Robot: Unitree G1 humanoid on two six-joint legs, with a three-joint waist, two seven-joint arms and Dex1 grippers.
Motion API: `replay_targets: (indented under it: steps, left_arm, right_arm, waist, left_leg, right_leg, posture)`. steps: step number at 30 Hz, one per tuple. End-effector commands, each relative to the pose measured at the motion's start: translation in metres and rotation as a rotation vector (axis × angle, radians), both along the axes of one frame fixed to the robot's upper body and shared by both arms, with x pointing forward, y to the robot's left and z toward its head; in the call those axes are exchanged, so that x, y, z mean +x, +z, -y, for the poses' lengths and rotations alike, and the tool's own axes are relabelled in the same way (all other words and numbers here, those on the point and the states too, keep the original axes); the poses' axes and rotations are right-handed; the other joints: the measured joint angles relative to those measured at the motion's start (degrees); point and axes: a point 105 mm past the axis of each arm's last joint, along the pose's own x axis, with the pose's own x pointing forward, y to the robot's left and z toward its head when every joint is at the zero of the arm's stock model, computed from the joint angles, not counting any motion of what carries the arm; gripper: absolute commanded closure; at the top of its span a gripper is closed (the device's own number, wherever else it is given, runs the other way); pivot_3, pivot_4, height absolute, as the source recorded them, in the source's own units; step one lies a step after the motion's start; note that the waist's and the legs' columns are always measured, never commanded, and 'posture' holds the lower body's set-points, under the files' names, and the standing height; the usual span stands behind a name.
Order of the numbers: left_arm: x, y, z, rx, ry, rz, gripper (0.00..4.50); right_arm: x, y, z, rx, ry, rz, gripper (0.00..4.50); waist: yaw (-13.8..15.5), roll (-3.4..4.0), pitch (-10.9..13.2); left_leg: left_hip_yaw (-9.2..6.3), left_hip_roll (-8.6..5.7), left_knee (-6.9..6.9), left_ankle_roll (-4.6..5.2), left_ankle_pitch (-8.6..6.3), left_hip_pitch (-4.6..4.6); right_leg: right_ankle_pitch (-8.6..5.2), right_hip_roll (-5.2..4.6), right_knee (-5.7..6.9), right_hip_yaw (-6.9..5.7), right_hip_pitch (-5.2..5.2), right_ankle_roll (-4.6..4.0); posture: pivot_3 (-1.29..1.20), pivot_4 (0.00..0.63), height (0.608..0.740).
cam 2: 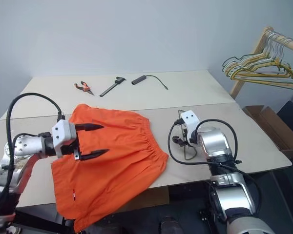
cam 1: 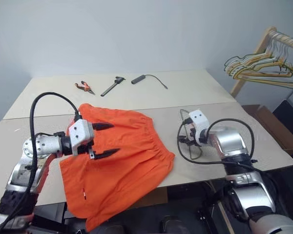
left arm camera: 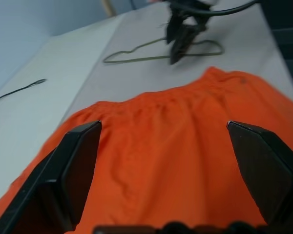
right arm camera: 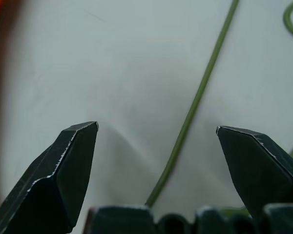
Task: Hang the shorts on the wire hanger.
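Note:
The bright orange shorts [cam 1: 132, 165] lie flat on the table, waistband toward the right, with one leg drooping over the front edge. My left gripper [cam 1: 110, 140] hovers over their left half, open and holding nothing, its fingers pointing right; the left wrist view shows the same open gripper [left arm camera: 162, 126] above the fabric. The wire hanger [left arm camera: 132, 59], thin and olive-grey, lies on the table just right of the waistband. My right gripper [cam 1: 188, 141] stands open directly over it, pointing down, and the wire [right arm camera: 190, 112] runs between its spread fingers [right arm camera: 73, 161] without touching them.
At the table's far side lie red-handled pliers [cam 1: 84, 87], a dark caliper-like tool [cam 1: 112, 86] and a black device with a cable [cam 1: 141, 78]. A wooden rack with a bundle of hangers [cam 1: 263, 68] stands at the right, above a cardboard box [cam 1: 278, 129].

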Motion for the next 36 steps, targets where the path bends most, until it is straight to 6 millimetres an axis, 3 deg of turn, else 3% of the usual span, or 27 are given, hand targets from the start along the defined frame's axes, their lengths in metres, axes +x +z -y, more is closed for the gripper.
replay_targets:
  steps: [1,5,8,14,19,26,28,31,34,36]
  left_arm:
    - [-0.019,0.011,0.008,0.020,-0.095,0.000,0.04]
    - [-0.021,0.014,0.011,0.030,-0.092,0.021,0.04]
    - [-0.023,0.015,0.014,0.032,-0.101,0.028,0.00]
    - [-0.020,0.018,0.020,0.038,-0.082,0.078,0.00]
    - [-0.021,0.019,0.021,0.042,-0.099,0.081,0.00]
    - [-0.015,0.020,0.026,0.037,-0.083,0.111,0.00]
    - [-0.006,0.026,0.028,-0.029,-0.023,0.111,0.00]
    - [0.012,0.029,0.028,-0.145,0.110,0.018,0.00]
    - [0.016,0.028,0.033,-0.291,0.164,-0.089,0.00]
    - [0.034,0.031,0.034,-0.459,0.279,-0.202,0.00]
  right_arm:
    - [0.013,0.010,0.000,0.008,-0.041,0.065,0.00]
    - [0.011,-0.011,-0.006,-0.013,-0.041,0.020,0.00]
    - [0.011,-0.019,-0.006,-0.011,-0.079,-0.001,0.55]
    - [0.008,-0.041,0.004,0.005,-0.152,-0.067,2.63]
    - [0.008,-0.048,0.010,-0.009,-0.172,-0.077,4.38]
    - [0.008,-0.048,0.015,-0.059,-0.168,-0.050,4.49]
    - [0.014,-0.037,0.014,-0.063,-0.161,0.025,4.49]
    - [0.025,0.001,0.008,-0.081,-0.110,0.256,4.49]
    - [0.023,0.035,-0.001,-0.116,-0.014,0.441,4.49]
    - [0.017,0.061,-0.013,-0.066,0.058,0.572,4.49]
  waist:
    - [-0.1,0.04,0.0]
    - [-0.1,0.06,0.0]
    - [-0.4,0.08,0.0]
    - [-0.2,0.00,-0.1]
    - [-0.2,-0.04,-0.2]
    - [-0.2,0.02,-0.2]
    - [0.0,-0.03,-0.3]
    - [0.0,-0.12,-0.3]
    - [-0.1,0.46,0.0]
    - [-0.1,0.49,0.0]
  left_leg:
    - [0.01,0.01,0.00,0.00,0.00,0.01]
    - [0.02,0.00,-0.04,0.00,0.00,0.03]
    - [0.02,0.02,-0.04,0.01,-0.01,0.24]
    - [0.04,0.01,-0.17,0.01,-0.01,0.59]
    - [0.09,0.03,-0.27,0.02,-0.02,1.06]
    - [0.07,0.03,-0.28,0.03,-0.03,1.13]
    - [0.06,0.03,-0.28,0.03,-0.03,1.13]
    - [-0.06,0.01,-0.25,0.03,-0.03,1.07]
    - [-0.03,-0.07,-0.28,0.10,-0.07,0.92]
    - [-0.01,-0.08,-0.29,0.12,-0.07,0.44]
  right_leg:
    - [0.00,0.03,0.00,0.00,0.00,0.00]
    - [-0.01,0.04,-0.03,0.03,0.01,0.01]
    - [-0.01,0.06,-0.05,0.07,0.23,0.02]
    - [-0.03,0.07,-0.11,0.10,0.51,0.04]
    - [-0.05,0.07,-0.29,0.10,1.05,0.05]
    - [-0.07,0.07,-0.30,0.09,1.15,0.06]
    - [-0.07,0.07,-0.32,0.09,1.16,0.06]
    - [-0.07,0.04,-0.33,0.06,1.17,0.12]
    - [-0.08,-0.01,-0.34,0.24,0.92,0.27]
    - [-0.09,0.02,-0.20,0.33,0.34,0.28]
  posture:
    - [-0.01,0.000,0.740]
    - [-0.01,0.000,0.740]
    - [0.00,0.000,0.740]
    - [0.00,0.000,0.740]
    - [0.00,0.000,0.740]
    - [-0.01,0.000,0.740]
    - [-0.01,0.000,0.740]
    - [-0.01,0.000,0.740]
    - [-0.01,0.000,0.740]
    - [-0.01,0.000,0.740]
